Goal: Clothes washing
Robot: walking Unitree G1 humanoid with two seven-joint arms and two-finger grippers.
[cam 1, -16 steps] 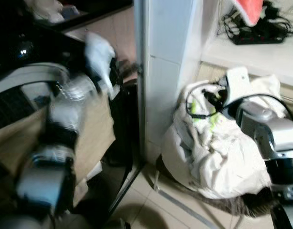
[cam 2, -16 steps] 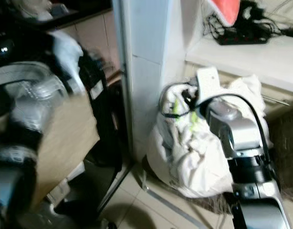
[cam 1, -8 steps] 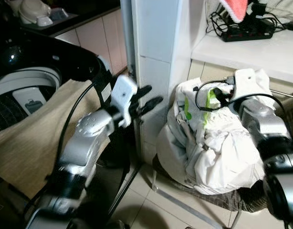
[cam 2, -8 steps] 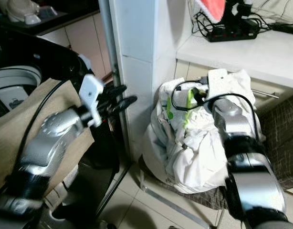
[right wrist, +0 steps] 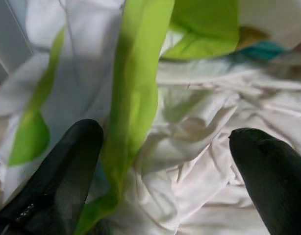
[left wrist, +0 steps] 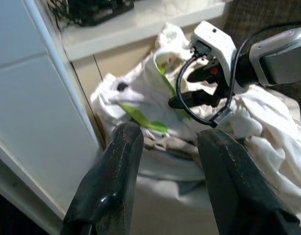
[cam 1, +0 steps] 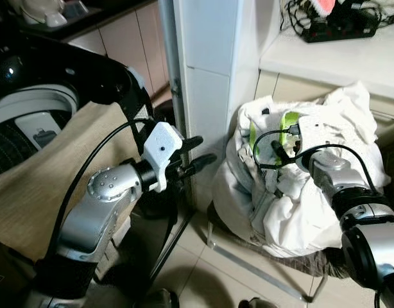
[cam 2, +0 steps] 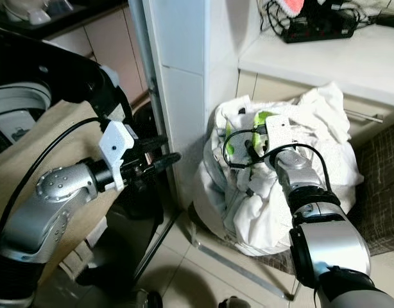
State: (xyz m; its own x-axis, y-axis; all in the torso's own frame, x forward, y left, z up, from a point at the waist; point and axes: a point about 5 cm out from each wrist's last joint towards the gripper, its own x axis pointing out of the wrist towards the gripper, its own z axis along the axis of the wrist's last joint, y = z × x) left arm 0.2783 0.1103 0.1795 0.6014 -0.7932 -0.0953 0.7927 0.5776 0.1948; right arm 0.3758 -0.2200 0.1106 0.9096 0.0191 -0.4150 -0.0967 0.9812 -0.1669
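Observation:
A heap of white clothes (cam 1: pixel 293 212) with bright green stripes lies on a low seat to the right of a white pillar. My right gripper (right wrist: pixel 165 142) is open wide and pressed down on the heap, its fingers either side of a green-striped white garment (right wrist: pixel 136 88). My left gripper (cam 1: pixel 204 148) is open and holds nothing. It hovers in front of the pillar, pointing toward the heap (left wrist: pixel 155 112). The washing machine (cam 1: pixel 30 109) stands at the left with its black lid up. A beige cloth (cam 1: pixel 49 186) is draped over its front.
The white tiled pillar (cam 1: pixel 213 64) stands between the machine and the heap. A white shelf (cam 1: pixel 325 58) above the heap carries a black power strip (cam 1: pixel 338 25) and cables. The seat's metal frame (cam 1: pixel 248 266) rests on the tiled floor. Brown woven fabric (cam 2: pixel 383 192) shows at right.
The left arm swung from the washing machine side toward the pillar and has settled a little lower. The right gripper sank deeper into the clothes heap. The camera tilted downward.

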